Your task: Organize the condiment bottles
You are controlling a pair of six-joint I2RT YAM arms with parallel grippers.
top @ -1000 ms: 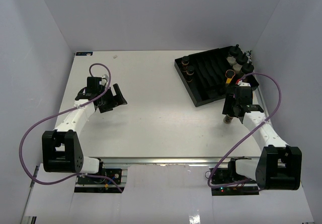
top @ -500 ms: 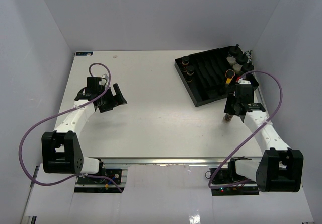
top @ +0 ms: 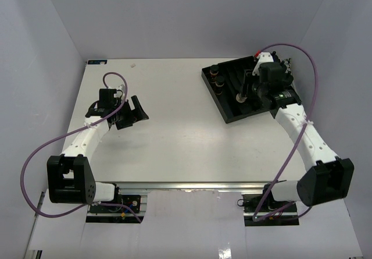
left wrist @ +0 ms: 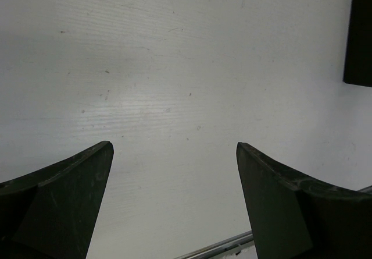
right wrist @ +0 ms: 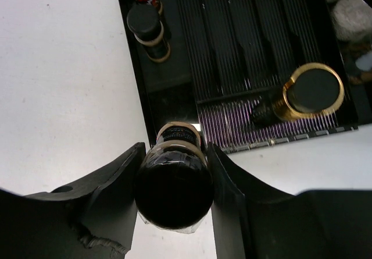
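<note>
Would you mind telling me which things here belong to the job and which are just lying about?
Job: bottle in right gripper; other bottles in the black tray.
Lying about: small scrap on the table; purple cables.

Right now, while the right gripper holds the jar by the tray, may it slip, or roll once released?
The jar looks rigid, so the right gripper should not deform it. Its smooth round wall might slip between the fingers. It seems tall and narrow, so released on the ribbed tray it may tip, then roll.
</note>
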